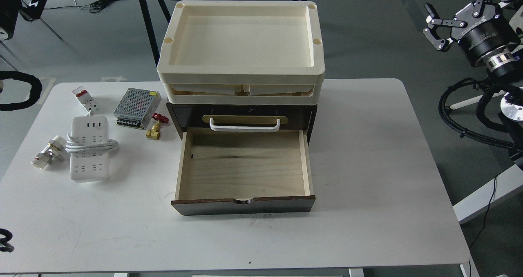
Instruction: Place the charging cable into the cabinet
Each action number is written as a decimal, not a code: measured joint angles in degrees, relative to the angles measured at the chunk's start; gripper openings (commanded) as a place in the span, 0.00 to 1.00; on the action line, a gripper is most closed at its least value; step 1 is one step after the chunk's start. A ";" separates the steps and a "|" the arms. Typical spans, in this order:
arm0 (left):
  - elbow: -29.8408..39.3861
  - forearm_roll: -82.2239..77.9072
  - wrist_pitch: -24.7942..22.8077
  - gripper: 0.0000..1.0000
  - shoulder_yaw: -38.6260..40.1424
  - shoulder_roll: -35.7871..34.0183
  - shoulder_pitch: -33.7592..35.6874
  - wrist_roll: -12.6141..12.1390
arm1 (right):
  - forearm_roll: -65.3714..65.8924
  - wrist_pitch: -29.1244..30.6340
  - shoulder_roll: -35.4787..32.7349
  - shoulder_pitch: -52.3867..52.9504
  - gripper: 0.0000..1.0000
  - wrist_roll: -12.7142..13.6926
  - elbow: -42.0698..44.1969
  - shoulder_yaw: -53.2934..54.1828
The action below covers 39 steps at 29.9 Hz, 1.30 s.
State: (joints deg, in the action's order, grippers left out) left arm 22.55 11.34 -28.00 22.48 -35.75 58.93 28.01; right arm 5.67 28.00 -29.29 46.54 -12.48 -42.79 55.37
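The charging cable (89, 148), a flat white power strip with its cord wrapped round the middle, lies on the left of the white table (367, 154). The cabinet (241, 115), dark brown, stands mid-table; its lower light-wood drawer (244, 166) is pulled out toward me and holds nothing. The upper drawer front with the white bar handle (244, 125) is closed. My right gripper (459, 7) hangs open off the table's far right, well away from both. My left gripper (18, 3) is a dark shape at the top left corner, and its fingers cannot be told apart.
Cream plastic trays (241, 66) are stacked on the cabinet. Around the power strip lie a small white breaker (85, 99), a silver mesh supply box (137, 107), a brass valve with a red handle (155, 128) and a white fitting (48, 152). Black cable loops (466, 117) hang at the right.
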 measured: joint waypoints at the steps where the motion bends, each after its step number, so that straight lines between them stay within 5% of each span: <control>1: 0.02 0.00 0.00 1.00 0.01 0.03 0.01 0.00 | 0.01 0.00 0.00 0.20 1.00 0.00 0.00 0.03; 8: -0.01 0.48 0.00 1.00 2.04 0.03 0.58 -0.01 | 0.04 0.00 0.02 -0.36 1.00 0.00 0.01 -0.05; 22: 1.64 1.85 0.00 1.00 22.66 4.52 -1.39 -0.02 | -0.02 0.00 -0.42 -0.55 1.00 0.00 0.00 0.13; 30: 20.72 -4.61 0.00 1.00 22.45 -11.14 -0.81 -0.01 | -0.05 0.00 -0.85 -1.01 1.00 0.00 0.06 0.26; 39: 42.60 -41.19 -0.04 1.00 12.78 -29.21 2.80 -0.01 | -0.05 0.00 -0.87 -3.27 1.00 0.00 -0.16 0.41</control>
State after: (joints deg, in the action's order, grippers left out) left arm 65.15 -29.85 -28.04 35.26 -64.97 61.73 28.00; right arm 5.62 28.00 -30.15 43.27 -12.48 -42.95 55.78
